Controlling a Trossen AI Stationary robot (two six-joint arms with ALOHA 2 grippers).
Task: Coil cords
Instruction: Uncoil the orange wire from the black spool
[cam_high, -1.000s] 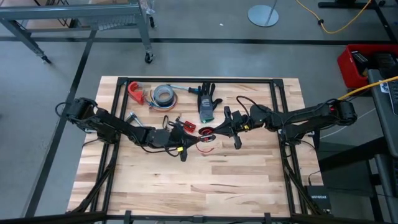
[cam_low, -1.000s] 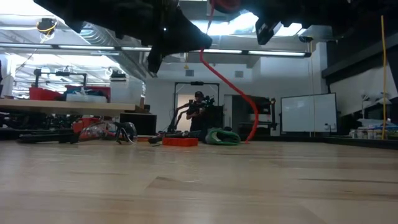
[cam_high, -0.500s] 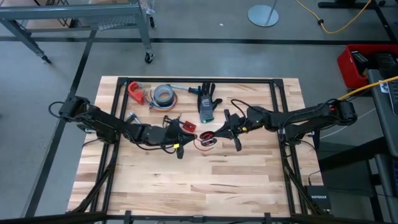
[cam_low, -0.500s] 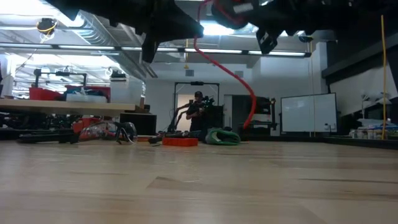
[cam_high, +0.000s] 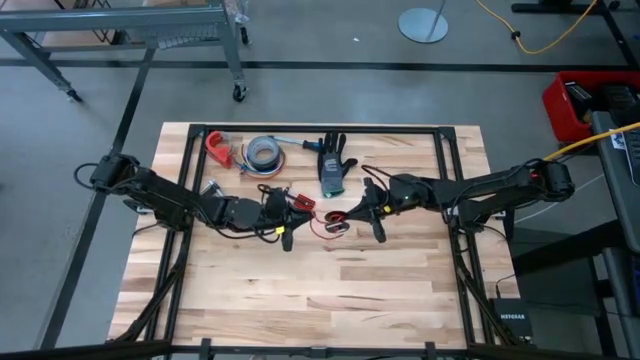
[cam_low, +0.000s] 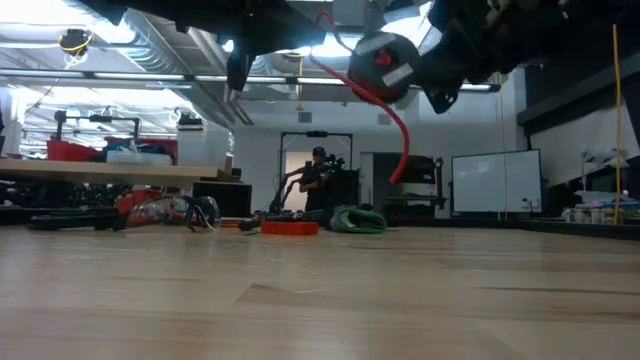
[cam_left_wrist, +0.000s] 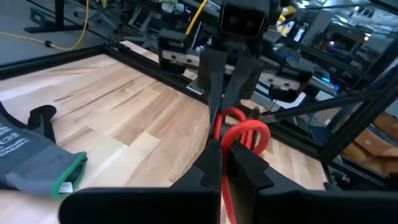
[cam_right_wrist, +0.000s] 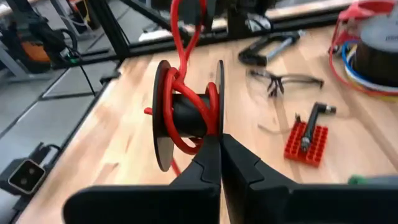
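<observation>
A red cord (cam_right_wrist: 176, 87) is wound on a small black spool (cam_right_wrist: 163, 124), which hangs over the table's middle (cam_high: 333, 222). The cord's free run (cam_low: 330, 72) leads from the spool (cam_low: 385, 62) across to my left gripper (cam_left_wrist: 224, 152), which is shut on it. A loose tail of the cord hangs below the spool. My right gripper (cam_right_wrist: 219, 149) is shut at the spool. In the high view the two grippers face each other, the left (cam_high: 297, 218) and the right (cam_high: 352, 213), a short way apart. My left gripper pinches the red cord's free run (cam_left_wrist: 222, 134) between its two fingers, close to the spool. The fingers lie about level, coming from the table's left. The cord is clear of the table. My right gripper pinches the spool at the near rim of one flange (cam_right_wrist: 216, 127) between its two fingers; whether cord is caught there too, I cannot tell. The fingers slant down from the table's right. The spool is lifted clear, its axis lying about level.
At the far side lie a grey glove (cam_high: 335, 165), a grey tape roll (cam_high: 265, 152) and a red clamp (cam_high: 218, 147). A red brick (cam_right_wrist: 305, 143), safety glasses (cam_right_wrist: 283, 81) and a small tool (cam_right_wrist: 270, 46) lie near the left arm. A black frame (cam_high: 445, 160) borders the tabletop.
My right gripper has tipped downward, bringing the spool lower and turning its face into the low view. My left gripper has risen a little with the cord. The loose tail hanging under the spool has risen.
</observation>
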